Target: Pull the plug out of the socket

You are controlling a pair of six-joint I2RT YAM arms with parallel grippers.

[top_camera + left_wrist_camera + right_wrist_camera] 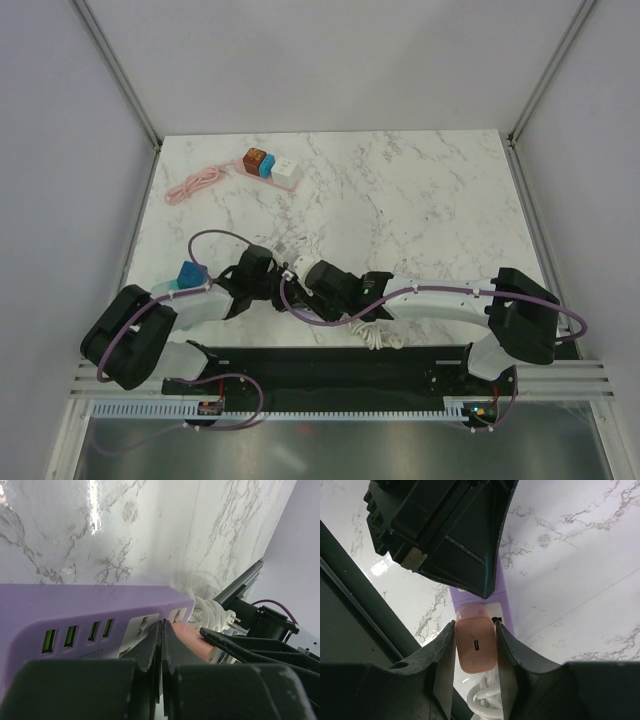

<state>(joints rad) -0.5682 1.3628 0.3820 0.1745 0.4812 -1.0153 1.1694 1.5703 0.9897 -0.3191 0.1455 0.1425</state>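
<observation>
A purple power strip (75, 610) lies on the marble table near the front edge, with a pink plug (476, 642) standing in its end socket. My right gripper (475, 626) is shut on the plug, one finger on each side. My left gripper (161, 628) is shut with nothing between its fingers, and its tips rest on the strip's white socket face right beside the plug (192, 636). In the top view the two grippers, left (276, 277) and right (301, 283), meet over the strip and hide it.
The strip's white coiled cable (375, 335) lies by the table's front edge. A blue block (187, 275) sits by the left arm. A second multi-coloured socket strip (270, 165) with a pink cord (192, 185) lies at the far left.
</observation>
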